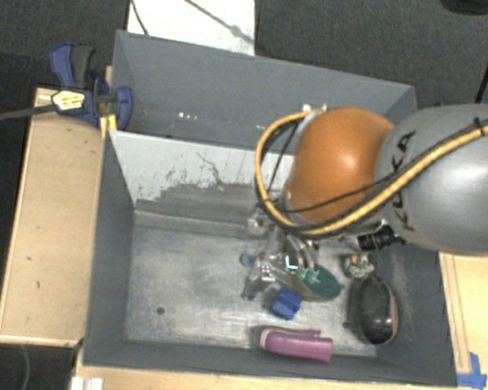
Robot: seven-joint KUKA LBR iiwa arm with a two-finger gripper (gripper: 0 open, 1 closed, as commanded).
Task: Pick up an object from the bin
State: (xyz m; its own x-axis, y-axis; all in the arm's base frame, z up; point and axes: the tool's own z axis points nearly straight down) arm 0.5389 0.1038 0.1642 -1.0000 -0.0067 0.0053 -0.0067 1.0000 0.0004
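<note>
1. Step in hand: I judge this to be the approach or the descent onto a target. The gripper (271, 273) sits low in the bin (169, 287), right of the floor's middle, beneath the arm's orange cover (337, 162).
2. Gripper state: I cannot tell from here whether it is released or clenched, as the wrist hardware and cables crowd that spot. I see nothing plainly held in it.
3. Nearest things: a small blue block (285, 306) lies just below the gripper in the view, and a green piece (323, 286) lies just to its right, partly tucked under the wrist. I would take the blue block as the likelier target, but that is only my reading.
4. Orientation: the blue block is short and stubby, sitting slightly askew, with no strong long axis that I can make out. The green piece's shape is too hidden to call.
5. Others: a mauve oblong thing (296, 344) lies near the front wall with its long axis left to right. A dark oval thing (375, 310) lies further right, its long axis running roughly front to back.
6. Next move: centre over the blue block, straddle its narrow sides, close, then lift straight up, clear of the green piece.
</note>
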